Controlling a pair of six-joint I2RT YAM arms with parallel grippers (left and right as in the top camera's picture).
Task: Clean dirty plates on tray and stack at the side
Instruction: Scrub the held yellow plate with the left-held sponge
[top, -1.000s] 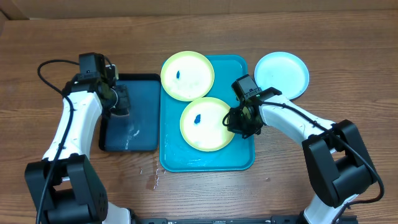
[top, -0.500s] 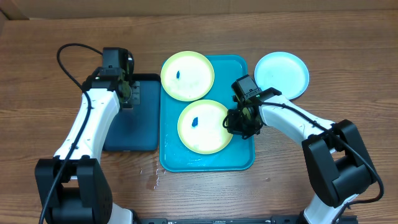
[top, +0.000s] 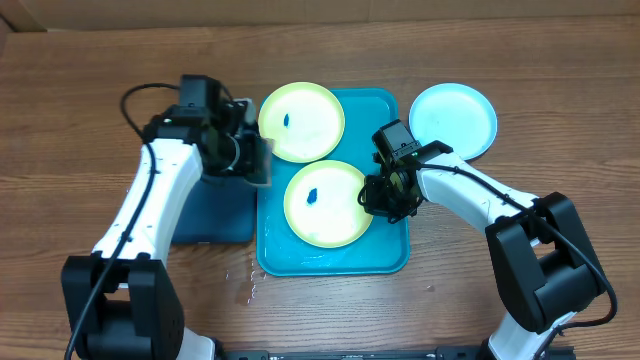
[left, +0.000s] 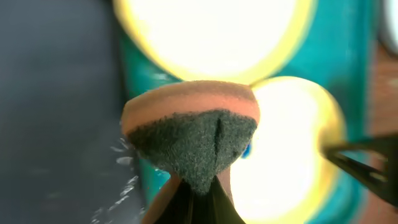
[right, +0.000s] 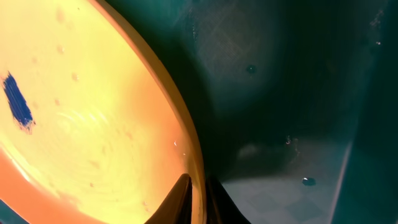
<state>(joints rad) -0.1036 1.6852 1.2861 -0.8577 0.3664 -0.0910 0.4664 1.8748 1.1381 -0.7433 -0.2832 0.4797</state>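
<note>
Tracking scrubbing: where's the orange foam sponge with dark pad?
Overhead, left side: sponge pinched in the left gripper above the turquoise plastic tray's left rim, near the far yellow-green plate.

Glossy tray (top: 392, 252), seemingly coarse sponge (left: 189, 132)

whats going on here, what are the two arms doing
The left gripper pinches an orange-and-dark sponge over the left edge of the turquoise tray, next to the dark navy tray. The right gripper clamps the rim of the near plate on the turquoise tray. That plate has a blue smudge, and so does the far plate. A third plate, showing no smudge, sits on the table to the right of the tray.
</note>
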